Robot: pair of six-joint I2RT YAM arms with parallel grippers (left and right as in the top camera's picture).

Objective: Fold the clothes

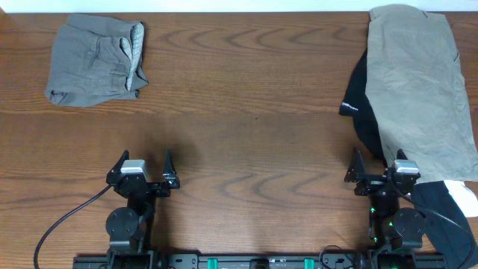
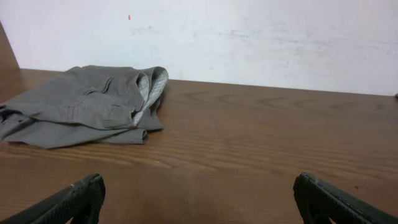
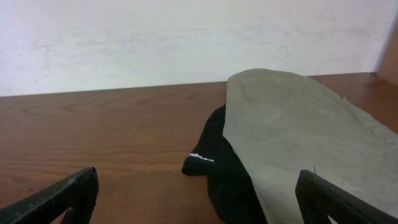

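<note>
The grey shorts point(image 1: 95, 61) lie folded in a compact bundle at the table's far left corner, the pale speckled waistband lining showing on their right side. They also show in the left wrist view point(image 2: 87, 111), well ahead and left of the fingers. My left gripper point(image 1: 143, 173) is open and empty near the front edge, far from the shorts. My right gripper point(image 1: 377, 175) is open and empty at the front right; in the right wrist view point(image 3: 199, 199) its fingers sit wide apart.
A khaki-beige garment point(image 1: 422, 86) lies along the right side, over a black garment with small white lettering point(image 1: 357, 108); both show in the right wrist view point(image 3: 298, 137) point(image 3: 217, 168). A white item point(image 1: 463, 196) sits at the right edge. A black cable point(image 1: 63, 220) trails front left.
</note>
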